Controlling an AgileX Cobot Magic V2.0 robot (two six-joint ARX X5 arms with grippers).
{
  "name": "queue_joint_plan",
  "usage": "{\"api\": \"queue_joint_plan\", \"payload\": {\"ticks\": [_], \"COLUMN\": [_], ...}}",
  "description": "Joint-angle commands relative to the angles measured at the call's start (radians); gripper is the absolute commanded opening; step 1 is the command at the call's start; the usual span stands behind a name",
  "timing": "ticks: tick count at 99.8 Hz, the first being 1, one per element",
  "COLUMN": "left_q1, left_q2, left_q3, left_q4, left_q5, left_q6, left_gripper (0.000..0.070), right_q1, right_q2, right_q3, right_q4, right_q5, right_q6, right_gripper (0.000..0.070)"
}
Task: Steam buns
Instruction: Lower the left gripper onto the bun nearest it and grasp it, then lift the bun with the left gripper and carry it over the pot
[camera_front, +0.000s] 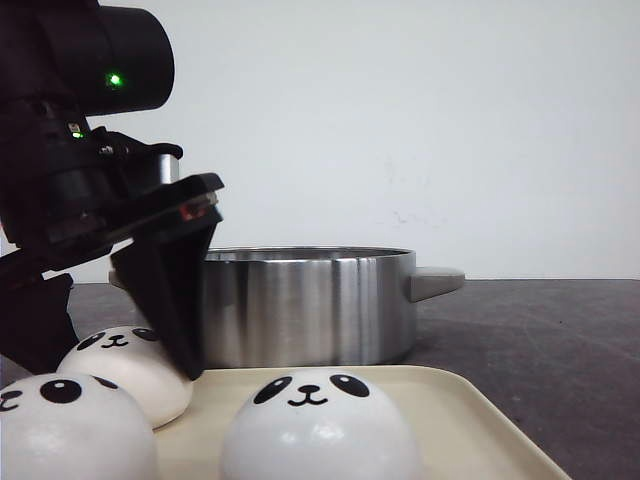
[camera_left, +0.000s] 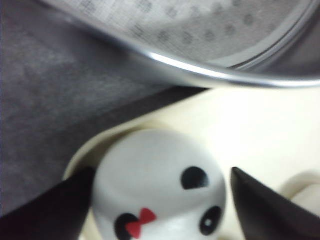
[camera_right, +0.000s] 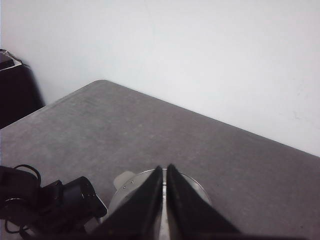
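Buns (camera_front: 318, 425) white-cream with black panda faces: oval eyes, small nose, smile; the bun in the left wrist view (camera_left: 157, 187) also shows a small red bow-shaped mark; tray (camera_front: 455, 415) pale cream, plain; pot (camera_front: 305, 305) brushed silver steel, grey handle; steamer insert (camera_left: 200, 25) light with a grid of dark dots; table (camera_front: 540, 340) dark grey, mottled; wall (camera_front: 400, 120) off-white; left gripper (camera_left: 160, 210) black; right gripper (camera_right: 164, 200) black.
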Motion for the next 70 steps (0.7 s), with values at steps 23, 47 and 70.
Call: {"api": "queue_joint_plan", "payload": {"ticks": [23, 47, 70], "left_q1": [-0.006, -0.018, -0.042], "left_q2": [0.029, -0.07, -0.179], "left_q3": [0.007, 0.078, 0.268], "left_q4": [-0.02, -0.035, -0.107], "left_q5": [-0.008, 0.02, 0.044], "left_q6": [0.012, 0.014, 0.046], "left_gripper": [0.0009, 0.0008, 0.0009], "right_q1": [0.012, 0.012, 0.012], "right_q2": [0.008, 0.009, 0.009], "right_q3": [0.016, 0.016, 0.016], "right_q4": [-0.007, -0.016, -0.019], "right_q5": [0.005, 0.005, 0.005], "right_q6": [0.015, 0.015, 0.015], "right_gripper": [0.0002, 0.0002, 0.0002]}}
